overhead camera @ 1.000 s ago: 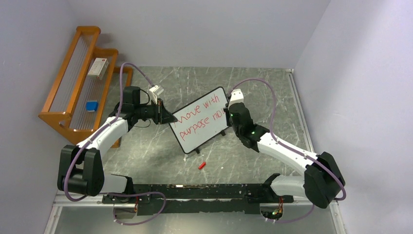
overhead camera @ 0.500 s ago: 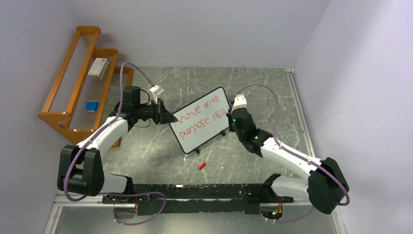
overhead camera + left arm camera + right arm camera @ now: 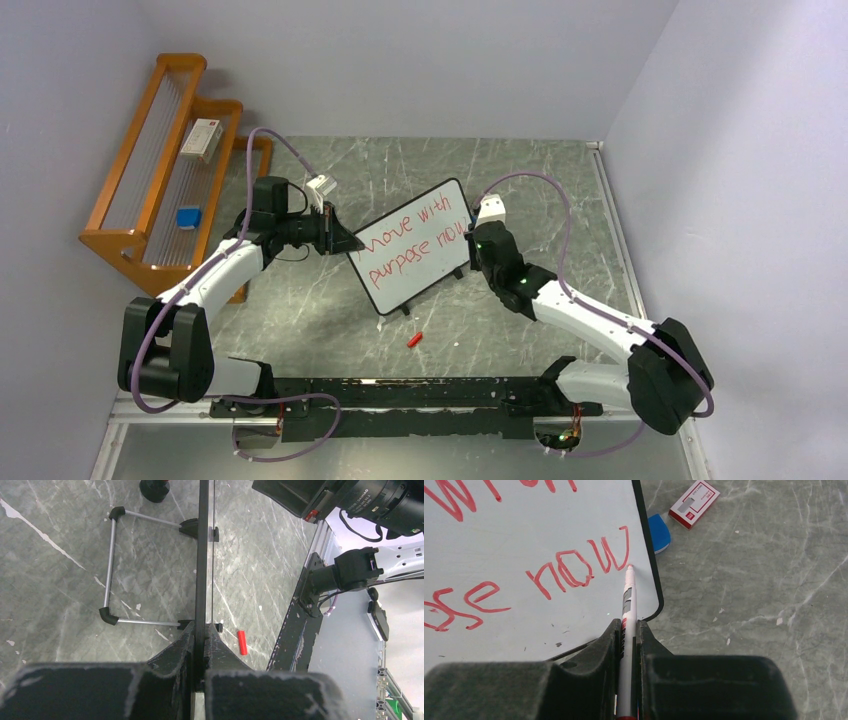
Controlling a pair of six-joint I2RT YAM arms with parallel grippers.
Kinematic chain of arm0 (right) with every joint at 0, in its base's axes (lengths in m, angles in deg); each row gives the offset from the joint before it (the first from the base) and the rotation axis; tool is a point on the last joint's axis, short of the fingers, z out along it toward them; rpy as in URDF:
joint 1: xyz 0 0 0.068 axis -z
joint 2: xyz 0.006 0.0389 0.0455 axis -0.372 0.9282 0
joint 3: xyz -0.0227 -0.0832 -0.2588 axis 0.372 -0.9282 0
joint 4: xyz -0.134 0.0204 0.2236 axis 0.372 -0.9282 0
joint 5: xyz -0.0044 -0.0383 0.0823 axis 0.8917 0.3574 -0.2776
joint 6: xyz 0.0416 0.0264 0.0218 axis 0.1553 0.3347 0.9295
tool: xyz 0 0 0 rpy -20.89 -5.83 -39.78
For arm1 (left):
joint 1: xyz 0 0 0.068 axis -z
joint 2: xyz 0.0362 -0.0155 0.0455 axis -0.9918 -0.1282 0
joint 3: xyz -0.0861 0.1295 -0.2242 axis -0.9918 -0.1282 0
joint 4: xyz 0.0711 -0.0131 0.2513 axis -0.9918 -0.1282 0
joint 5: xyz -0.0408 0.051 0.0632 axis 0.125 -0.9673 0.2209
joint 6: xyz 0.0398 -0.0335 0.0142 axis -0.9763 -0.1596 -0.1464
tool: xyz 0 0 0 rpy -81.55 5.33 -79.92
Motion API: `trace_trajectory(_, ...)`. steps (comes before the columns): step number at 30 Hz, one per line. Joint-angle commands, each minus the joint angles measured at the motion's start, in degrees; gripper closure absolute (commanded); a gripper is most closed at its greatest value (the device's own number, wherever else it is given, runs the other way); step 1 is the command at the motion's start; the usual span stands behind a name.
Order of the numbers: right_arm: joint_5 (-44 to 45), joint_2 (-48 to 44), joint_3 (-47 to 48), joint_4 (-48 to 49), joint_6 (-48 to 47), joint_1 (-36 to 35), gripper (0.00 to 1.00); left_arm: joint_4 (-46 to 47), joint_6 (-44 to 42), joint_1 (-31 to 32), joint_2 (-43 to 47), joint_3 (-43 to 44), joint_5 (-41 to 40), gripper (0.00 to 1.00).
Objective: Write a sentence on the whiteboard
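White marker in R jaws, tip at whiteboard; L jaws clamp edge.

Black-framed whiteboard stands propped upright, turned askew, red handwriting reading "move with purpose now"

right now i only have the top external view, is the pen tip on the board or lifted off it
Observer: In the right wrist view the marker tip looks to be touching the whiteboard, just right of the w in "now".
Operator: is the grip on it ok
Observer: The right end effector has both fingers closed on the barrel, marker pointing straight out between them.
Operator: and the left side
Observer: The left end effector is shut on the whiteboard's edge; a wire stand juts out behind the board.
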Motion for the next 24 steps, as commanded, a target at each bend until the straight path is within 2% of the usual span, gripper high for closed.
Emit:
trace_trajectory(1,0.79,1.09,-0.78,2.28,0.81,0.76,1.00,-6.18,-3.68,1.01,-2.86,-1.72,-7.50,0.95)
trace_trajectory(7,0.17,1.50,-0.52,2.78,0.55,0.95,1.00,-6.28,-3.75,1.01,-2.90,-1.65,-7.50,0.95)
trace_trajectory(14,-0.84,-3.39,0.28,-1.99,0.80,0.95,1.00,-6.92,-4.02,1.01,-2.70,-0.97,-8.48,0.95)
trace_trajectory(16,-1.17,-5.61,0.63,-4.33,1.10,0.97,1.00,-6.96,-3.86,1.01,-2.25,-0.68,-9.34,0.87)
trace_trajectory(20,-1.35,-10.75,1.38,-9.08,1.67,1.01,1.00,-7.56,-3.21,1.01,-0.53,0.62,-10.94,0.65)
trace_trajectory(24,-1.69,-16.25,2.54,-14.47,2.61,0.98,1.00,-10.04,-2.38,1.01,2.11,4.91,-13.72,0.52)
